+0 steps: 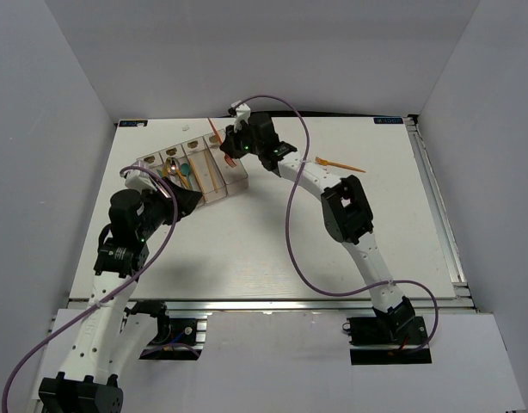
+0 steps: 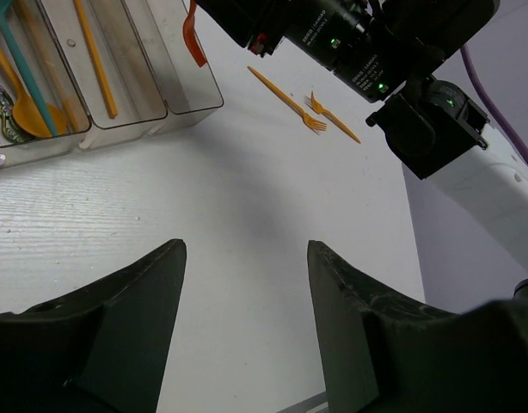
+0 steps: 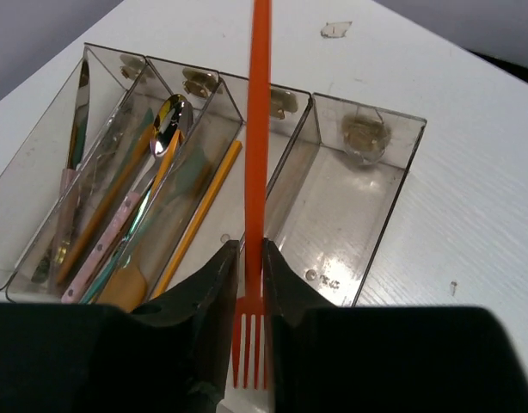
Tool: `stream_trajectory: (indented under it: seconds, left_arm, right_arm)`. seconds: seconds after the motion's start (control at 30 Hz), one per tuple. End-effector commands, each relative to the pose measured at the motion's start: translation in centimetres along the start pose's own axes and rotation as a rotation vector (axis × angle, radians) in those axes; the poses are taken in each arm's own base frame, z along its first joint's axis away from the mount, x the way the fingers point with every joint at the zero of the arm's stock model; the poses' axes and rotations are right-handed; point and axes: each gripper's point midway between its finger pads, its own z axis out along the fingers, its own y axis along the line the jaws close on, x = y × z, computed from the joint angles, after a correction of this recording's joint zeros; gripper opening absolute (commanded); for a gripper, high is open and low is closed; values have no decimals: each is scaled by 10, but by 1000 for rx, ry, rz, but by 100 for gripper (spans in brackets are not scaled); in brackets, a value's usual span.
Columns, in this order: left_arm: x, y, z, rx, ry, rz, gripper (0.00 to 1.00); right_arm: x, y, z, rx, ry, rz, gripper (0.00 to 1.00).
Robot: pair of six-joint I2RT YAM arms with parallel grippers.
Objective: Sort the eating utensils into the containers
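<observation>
My right tool (image 3: 251,258) is narrow, pinching a red-orange fork (image 3: 260,129) between its fingers, tines toward my wrist and handle pointing out over the containers (image 3: 333,224), four clear bins joined in a row on the surface (image 2: 247,189). From my wrist the handle lines up with the wall between the two rightmost bins. Other bins hold a shiny spoon (image 3: 171,120) and an orange stick (image 3: 204,206). My left tool (image 2: 245,249) stands wide, holding nothing, near the bins. Two yellow-orange forks (image 2: 291,101) lie further right.
</observation>
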Motion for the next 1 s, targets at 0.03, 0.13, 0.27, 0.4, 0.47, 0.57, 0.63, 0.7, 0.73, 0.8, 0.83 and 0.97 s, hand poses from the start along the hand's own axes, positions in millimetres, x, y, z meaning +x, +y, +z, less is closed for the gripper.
stream_trajectory:
  seconds: [0.03,0.13,0.27,0.4,0.47,0.57,0.63,0.7,0.73,0.8,0.83,0.97]
  left_arm:
    - [2,6,-2,-21,-2,-3,70]
    - [2,4,1,-16,4,-3,70]
    - [4,4,3,-8,12,-7,70]
    - [4,3,2,-3,10,-8,70]
    - [5,4,1,-4,8,-10,70]
    - [6,4,2,-1,8,-9,70]
    - [9,6,3,-3,14,-11,70]
    - [10,7,5,1,19,-14,70]
    - [11,7,6,3,22,-13,69]
    - [12,7,9,10,26,-16,70]
    - [13,7,10,10,32,-19,70]
    - [15,7,17,22,49,-28,70]
  right_arm:
    - [-40,1,-1,20,-133,-85,28]
    - [-45,1,-5,-4,-137,-109,44]
    - [-63,14,-22,-84,-149,-166,61]
    - [-71,6,-60,-230,-100,-270,89]
    - [-77,-21,-84,-221,-71,-318,90]
    - [-63,-67,-114,-210,4,-373,89]
    - [-40,-95,-136,-174,114,-462,89]
    - [-21,-132,-161,-132,198,-486,89]
    - [-5,-144,-176,-126,269,-508,88]
    - [15,-181,-207,-69,350,-505,84]
    - [27,-189,-220,-78,401,-518,83]
    - [68,-241,-273,-42,552,-496,79]
